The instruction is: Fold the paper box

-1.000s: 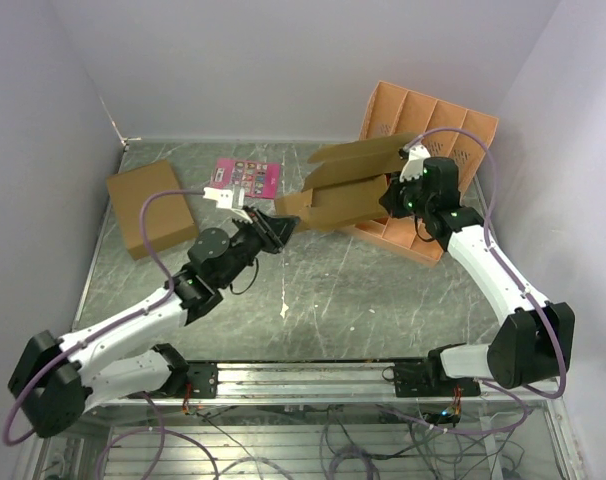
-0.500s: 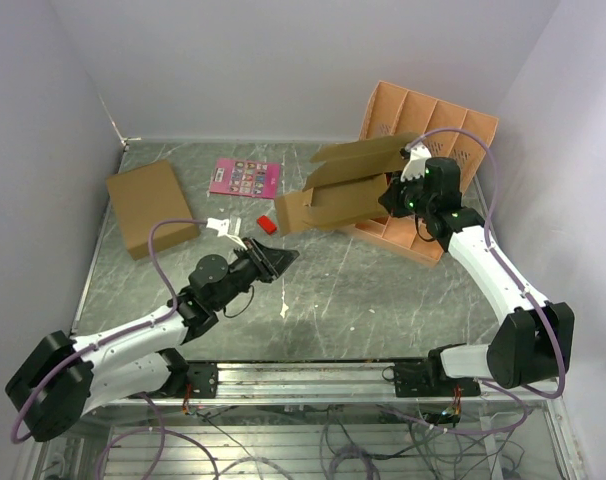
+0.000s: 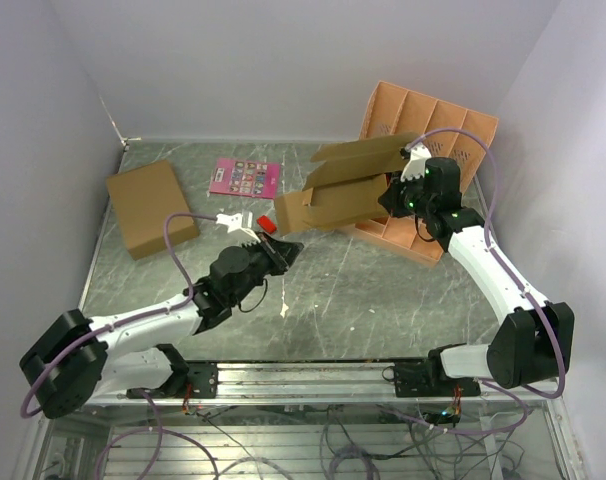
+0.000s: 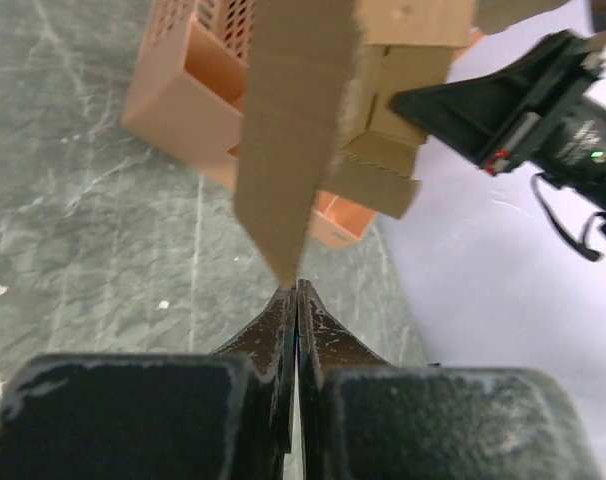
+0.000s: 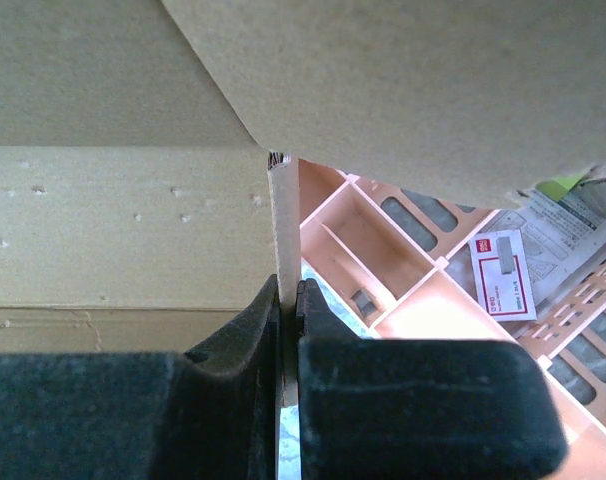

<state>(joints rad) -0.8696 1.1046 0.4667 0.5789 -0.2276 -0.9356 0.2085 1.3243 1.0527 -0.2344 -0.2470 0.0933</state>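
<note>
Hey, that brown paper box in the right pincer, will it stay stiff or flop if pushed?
Probably floppy at the flaps: the paper box is thin creased card with open flaps, so a push would likely swing one. Likely light too, since the right pincer holds it by one panel edge.

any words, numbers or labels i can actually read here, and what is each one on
No text can be read as words in any view.
On the pink flat card: rows of small coloured squares, print too small to read.
On the white red-bordered label among the orange plastic divider tray compartments: lines of print, blurred.
On the white printed sheet next to it: too small to read.
</note>
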